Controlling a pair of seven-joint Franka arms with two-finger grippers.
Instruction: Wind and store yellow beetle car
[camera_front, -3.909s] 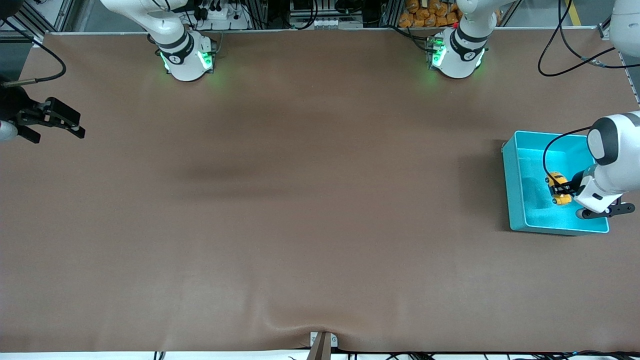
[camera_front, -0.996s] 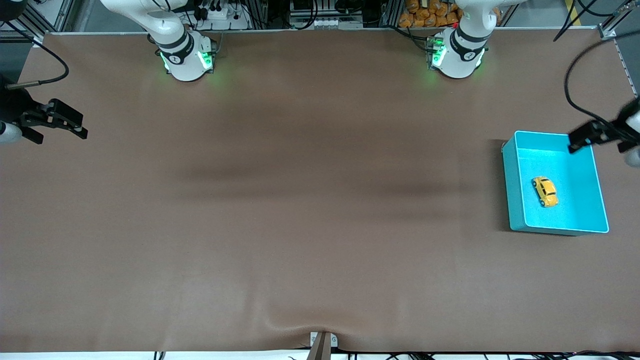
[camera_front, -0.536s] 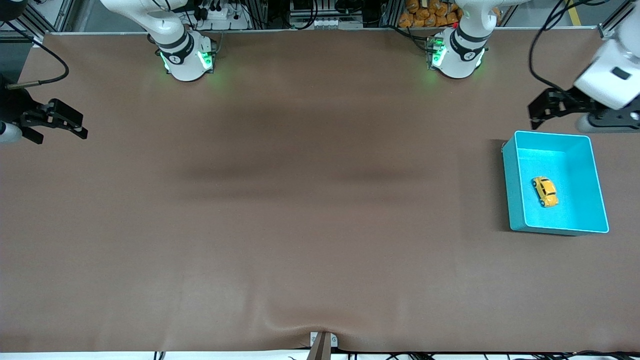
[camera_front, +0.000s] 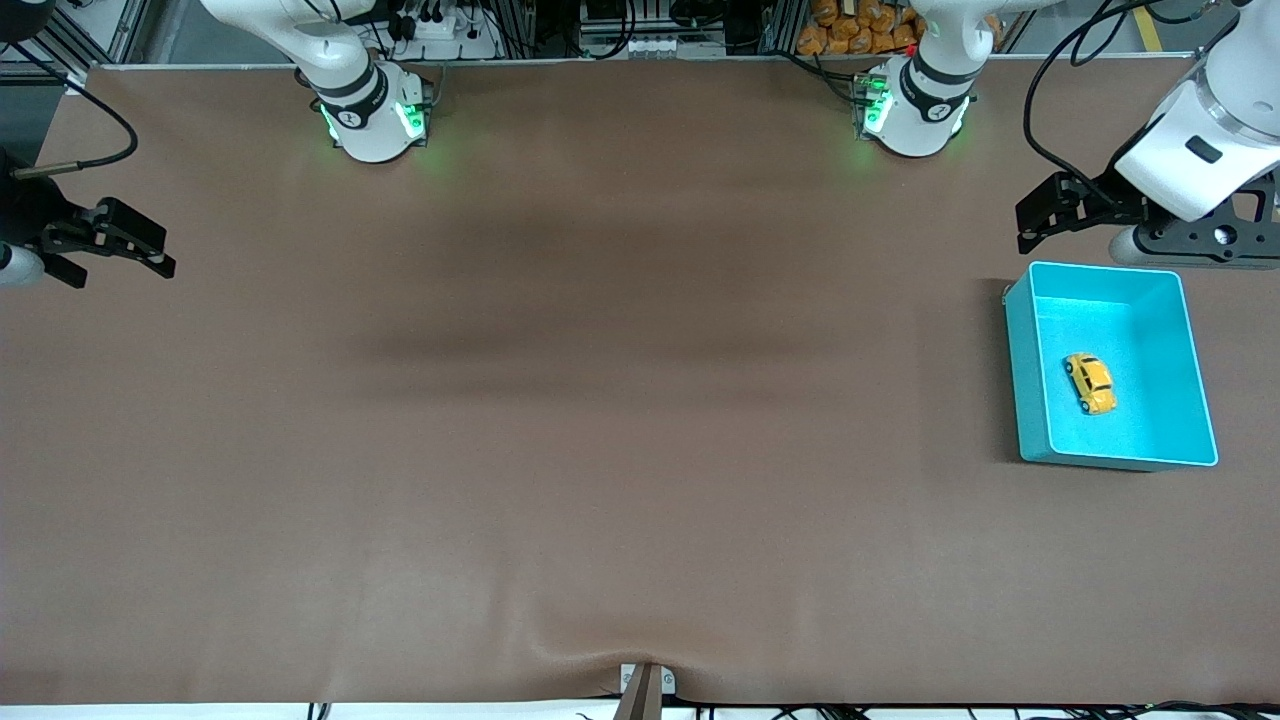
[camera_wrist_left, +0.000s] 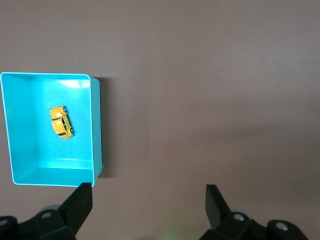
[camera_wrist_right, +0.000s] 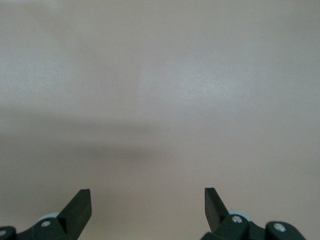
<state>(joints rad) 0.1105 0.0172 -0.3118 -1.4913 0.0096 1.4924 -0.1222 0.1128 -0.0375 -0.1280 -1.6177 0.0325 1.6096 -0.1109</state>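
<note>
Front view: the yellow beetle car (camera_front: 1089, 383) is seen resting on the floor of a teal bin (camera_front: 1023, 380), near the middle of the bin and apart from all four walls. The bin is placed on the brown bench (camera_front: 600, 420) toward the left arm's end. The left end effector (camera_front: 1040, 218) is held in the air over bare bench just outside the bin's wall that lies farthest from the front camera; its fingers are spread wide and nothing is carried between them.

Left wrist view: the car (camera_wrist_left: 61, 122) and the bin (camera_wrist_left: 95, 125) are shown from above, with the two dark fingers (camera_wrist_left: 80, 204) of the left end effector set well apart; which end of the car is its front cannot be told with certainty.

Right wrist view: only plain bench surface (camera_wrist_right: 160, 100) is shown between the widely parted fingers (camera_wrist_right: 79, 206). The right end effector (camera_front: 110, 240) is held empty at the right arm's end of the bench, where that arm waits.
</note>
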